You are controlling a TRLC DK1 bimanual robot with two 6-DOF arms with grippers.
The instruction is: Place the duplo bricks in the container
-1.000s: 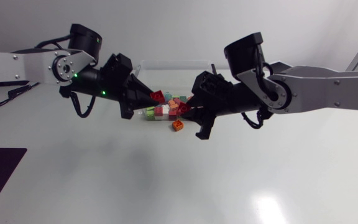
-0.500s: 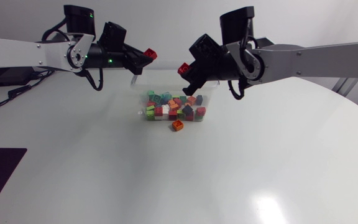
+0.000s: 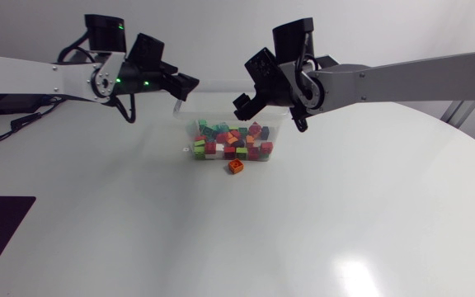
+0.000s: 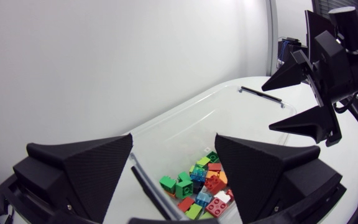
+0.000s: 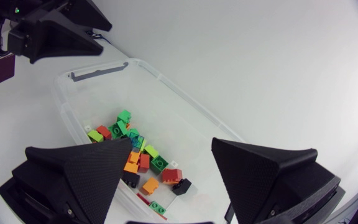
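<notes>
As both pairs of fingers are empty and spread apart above the container, the task seems to me nearly finished, but not fully. The left gripper (image 4: 173, 140) holds its fingers wide apart with nothing between them. The clear container (image 4: 185, 115) lies under and ahead of them, so that its inside shows in the gap. Under the fingertips, on the floor of the container, the duplo bricks (image 4: 197, 186) lie in a loose heap of green, red, orange, blue and white, and I judge these as already placed. One orange brick (image 3: 236, 167) is left. In the head view it lies on the white surface (image 3: 303, 231), just beside the near wall of the container and outside it as far as I can tell, lower than both pairs of fingers and roughly between them. The right gripper (image 5: 171, 144) also has its fingers apart and carries nothing; the container is under them too, and the heap shows between and under their tips. In my judgement, what remains is to pick up this single brick and drop it in with the others; I see no other brick on the surface. As for writing, I find no label, brand or readable print on the bricks, the container or the fingers; the container has only a dark clip (image 4: 263, 98) at its rim.
</notes>
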